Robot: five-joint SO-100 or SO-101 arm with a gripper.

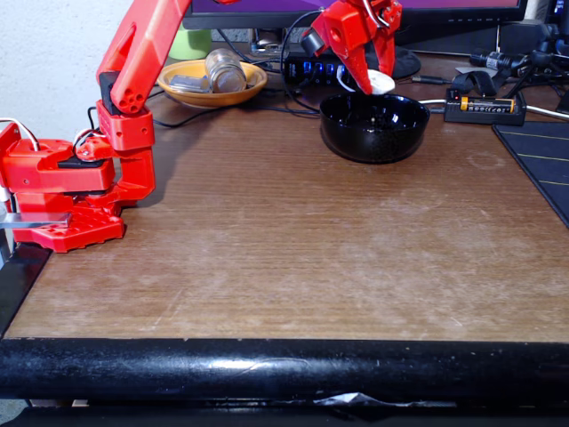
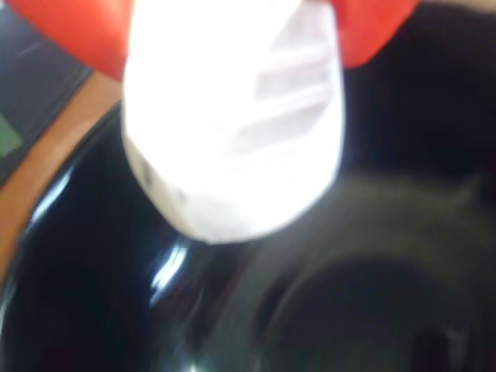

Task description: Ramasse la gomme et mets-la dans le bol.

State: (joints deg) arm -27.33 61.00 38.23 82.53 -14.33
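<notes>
End effector [image 1: 372, 78] clamped on the gomme [image 1: 380, 84], hanging over the bol's [image 1: 374, 127] far rim; let go here and it might clip the edge, bouncing out onto the table [image 1: 293, 240]

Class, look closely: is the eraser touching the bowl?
Apart. In the fixed view the eraser, held in the jaws, hangs above the bowl.

Brown wood-grain desk [image 1: 293, 240], black padded front edge [image 1: 284, 369] (torn spot), white wall [image 1: 53, 53] behind.
</notes>
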